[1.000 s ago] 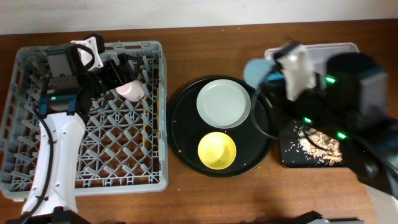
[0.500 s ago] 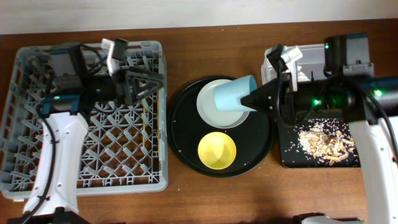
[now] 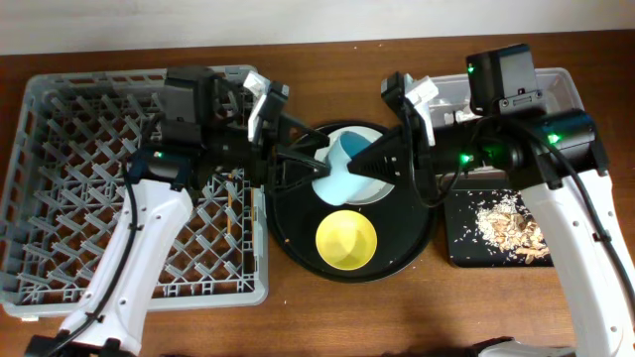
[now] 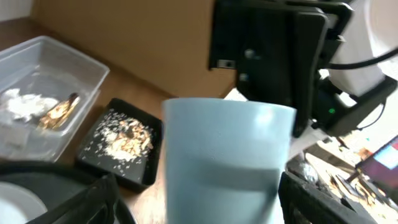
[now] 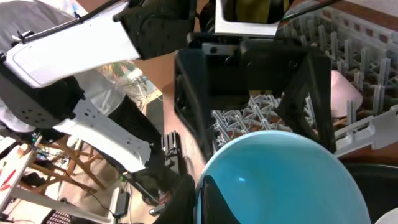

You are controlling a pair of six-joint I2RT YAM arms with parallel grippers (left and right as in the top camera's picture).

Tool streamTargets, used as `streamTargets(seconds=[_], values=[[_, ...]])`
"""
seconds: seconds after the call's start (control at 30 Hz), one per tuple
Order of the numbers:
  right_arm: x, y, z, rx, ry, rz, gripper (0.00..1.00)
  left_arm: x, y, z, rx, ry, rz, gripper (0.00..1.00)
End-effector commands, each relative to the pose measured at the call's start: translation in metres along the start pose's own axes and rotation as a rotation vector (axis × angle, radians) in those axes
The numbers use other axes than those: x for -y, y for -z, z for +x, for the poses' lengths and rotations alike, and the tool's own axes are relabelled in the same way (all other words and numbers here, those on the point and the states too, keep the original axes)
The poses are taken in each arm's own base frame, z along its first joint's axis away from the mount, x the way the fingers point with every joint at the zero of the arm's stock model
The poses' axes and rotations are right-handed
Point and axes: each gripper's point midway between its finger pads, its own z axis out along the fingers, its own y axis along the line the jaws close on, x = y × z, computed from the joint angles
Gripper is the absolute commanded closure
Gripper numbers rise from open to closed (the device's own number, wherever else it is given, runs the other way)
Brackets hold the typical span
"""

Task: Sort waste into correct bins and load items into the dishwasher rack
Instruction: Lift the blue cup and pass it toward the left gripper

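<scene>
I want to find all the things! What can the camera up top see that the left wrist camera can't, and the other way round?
Only overhead: the yellow bowl and the grey dishwasher rack. Only the left wrist: a white napkin and a foil wrapper lying in the clear tub. Both: the blue cup and the crumbly scraps in the small black tray.

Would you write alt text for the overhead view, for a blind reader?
Two arms meet over a round black tray: the right gripper holds a blue cup while the open left gripper flanks it. A yellow bowl sits on the tray, with a grey dishwasher rack to the left and a black tray of scraps to the right.
</scene>
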Motion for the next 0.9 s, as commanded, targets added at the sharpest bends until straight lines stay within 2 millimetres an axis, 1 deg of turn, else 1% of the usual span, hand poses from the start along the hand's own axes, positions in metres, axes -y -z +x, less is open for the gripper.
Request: streamTargets(seconds=[0.0, 0.1, 0.2, 0.27, 0.3, 0.47, 0.5, 0.53, 0.67, 0.77, 0.8, 0.87], values=[[-0.001, -0.001, -0.003, 0.005, 0.046, 0.003, 0.96, 0.033, 0.001, -0.013, 0.008, -0.129, 0.062, 0.19], [0.001, -0.001, -0.009, 0.021, 0.075, 0.009, 0.96, 0.044, 0.006, -0.018, 0.019, -0.173, 0.053, 0.19], [0.007, 0.008, -0.027, 0.084, 0.064, 0.015, 0.96, 0.048, 0.009, -0.018, 0.021, -0.159, 0.048, 0.19], [-0.008, 0.014, -0.039, 0.135, 0.108, -0.076, 0.96, 0.048, 0.009, -0.018, 0.021, -0.153, 0.047, 0.19], [-0.013, 0.014, -0.041, 0.147, 0.124, -0.109, 0.96, 0.048, 0.009, -0.018, 0.021, -0.153, 0.047, 0.19], [-0.013, 0.014, -0.042, 0.147, 0.131, -0.106, 0.96, 0.048, 0.009, -0.017, 0.020, -0.153, 0.048, 0.19], [-0.013, 0.014, -0.042, 0.146, 0.131, -0.106, 0.96, 0.048, 0.009, -0.017, 0.020, -0.152, 0.048, 0.25], [-0.013, 0.014, -0.042, 0.147, 0.131, -0.107, 0.96, 0.049, 0.008, -0.017, 0.018, -0.148, 0.051, 0.28], [-0.013, 0.014, -0.042, 0.146, 0.130, -0.106, 0.96, 0.055, -0.002, -0.013, 0.002, -0.148, 0.081, 0.28], [-0.012, 0.014, -0.040, 0.143, 0.120, -0.103, 0.96, 0.055, -0.002, -0.013, 0.001, -0.148, 0.083, 0.29], [-0.010, 0.013, -0.040, 0.140, 0.119, -0.090, 0.96, 0.055, -0.002, -0.013, 0.001, -0.148, 0.082, 0.33], [-0.008, 0.013, -0.040, 0.138, 0.119, -0.082, 0.96, 0.055, -0.002, -0.013, 0.001, -0.148, 0.082, 0.43]])
